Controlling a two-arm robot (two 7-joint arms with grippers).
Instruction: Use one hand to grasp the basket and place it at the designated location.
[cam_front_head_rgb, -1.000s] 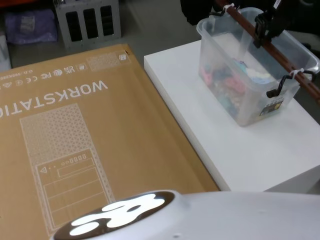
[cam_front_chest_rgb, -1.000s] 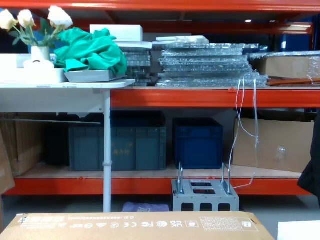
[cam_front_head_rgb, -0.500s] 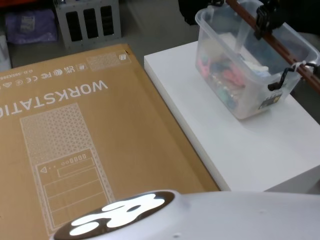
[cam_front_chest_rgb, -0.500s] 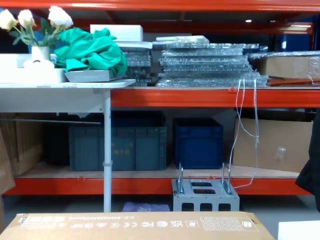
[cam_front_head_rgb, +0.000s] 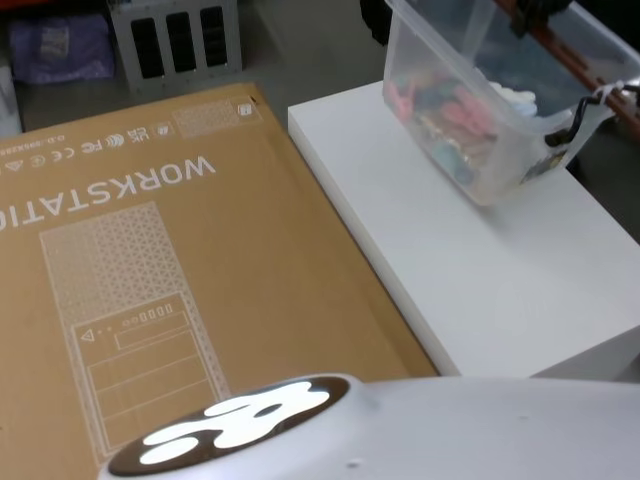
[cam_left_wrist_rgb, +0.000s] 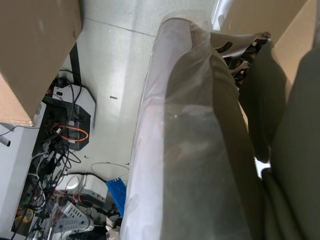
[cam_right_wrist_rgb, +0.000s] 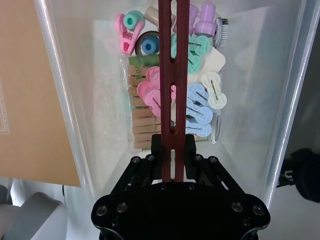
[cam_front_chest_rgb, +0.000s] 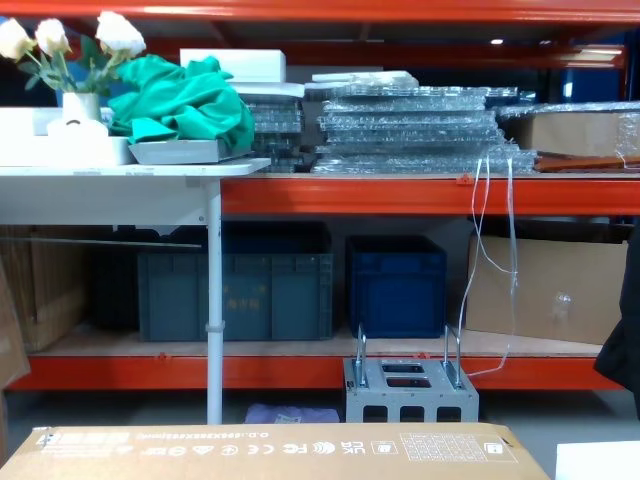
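Basket (cam_front_head_rgb: 440, 60): tilted, at the far part of the white worktop (cam_front_head_rgb: 480, 290), coloured pegs (cam_right_wrist_rgb: 197, 107) inside
Right hand (cam_right_wrist_rgb: 174, 145): closed firmly on the red-brown handle bar (cam_right_wrist_rgb: 172, 60) across the rim

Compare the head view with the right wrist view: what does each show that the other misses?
Head view alone: the layout, with the basket tilted over the far right end of the white table, the WORKSTATION print on the cardboard box to the left, and a grey crate on the floor beyond. Right wrist view alone: the grip up close, the right gripper shut on the red-brown handle bar, plus single clothes pegs, wooden ones among them. Both: the basket, its bar, coloured pegs and some of the box.
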